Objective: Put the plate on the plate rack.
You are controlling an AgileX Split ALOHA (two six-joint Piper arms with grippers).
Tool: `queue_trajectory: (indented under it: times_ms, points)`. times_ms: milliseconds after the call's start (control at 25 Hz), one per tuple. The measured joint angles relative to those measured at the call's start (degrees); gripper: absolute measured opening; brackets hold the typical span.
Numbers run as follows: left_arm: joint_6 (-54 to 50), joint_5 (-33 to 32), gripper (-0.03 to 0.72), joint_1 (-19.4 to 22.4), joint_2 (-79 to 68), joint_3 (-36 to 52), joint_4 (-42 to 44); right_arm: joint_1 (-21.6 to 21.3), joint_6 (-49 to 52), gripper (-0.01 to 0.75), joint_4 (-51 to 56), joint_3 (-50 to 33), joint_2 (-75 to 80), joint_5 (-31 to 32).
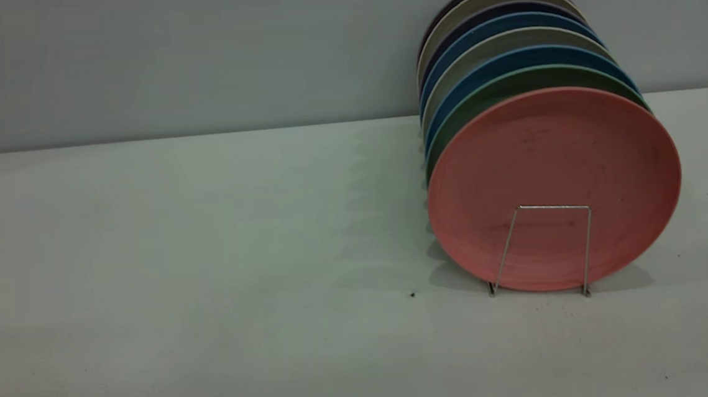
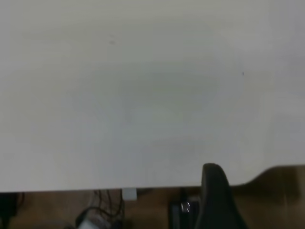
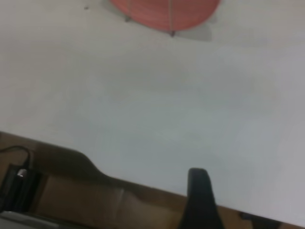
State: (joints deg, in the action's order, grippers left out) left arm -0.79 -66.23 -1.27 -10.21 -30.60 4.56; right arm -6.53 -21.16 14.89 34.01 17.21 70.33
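Note:
The salmon-pink plate [image 1: 551, 160] stands on edge in the front slot of the plate rack [image 1: 545, 208], whose silver wire loop crosses its lower face. Behind it, several other plates fill the rack. The right wrist view shows the plate's lower part [image 3: 162, 12] and a rack wire [image 3: 171, 19] far across the table. My right gripper [image 3: 200, 195] hangs over the table's near edge, well away from the plate and holding nothing. My left gripper [image 2: 215, 193] is also at the table's edge, over bare tabletop, with no plate in its view. Neither arm shows in the exterior view.
A green plate [image 1: 496, 92], blue plates [image 1: 504, 26] and beige plates [image 1: 490, 2] stand in a row behind the pink one. The white table [image 1: 209, 264] stretches to the left of the rack. Cables and a dark box [image 3: 16, 183] lie below the table edge.

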Motion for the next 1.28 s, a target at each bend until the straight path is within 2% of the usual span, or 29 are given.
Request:
queue_trajectory:
  times_ms: [280,400,640,960,1280]
  points:
    - [-2.3,-0.3,0.486,0.0,2.5,0.4,2.1,0.0,0.0,0.587,-0.6,-3.5,-0.5,-2.8]
    - [-3.0,-0.3,0.486,0.0,2.5,0.4,2.6,1.4,0.0,0.586,-1.0,-5.4,-3.9,-4.5]
    - [-3.1,-0.3,0.486,0.0,2.5,0.4,2.6,4.8,3.4,0.586,-7.2,-6.4,-8.8,-4.6]
    - [-3.1,-0.3,0.486,0.0,2.5,0.4,2.6,6.6,4.4,0.586,-8.0,-6.5,-9.3,-4.7]
    - [-3.1,-0.3,0.486,-0.2,2.5,1.0,1.3,6.6,4.6,0.586,-8.0,-6.5,-9.3,-4.7]
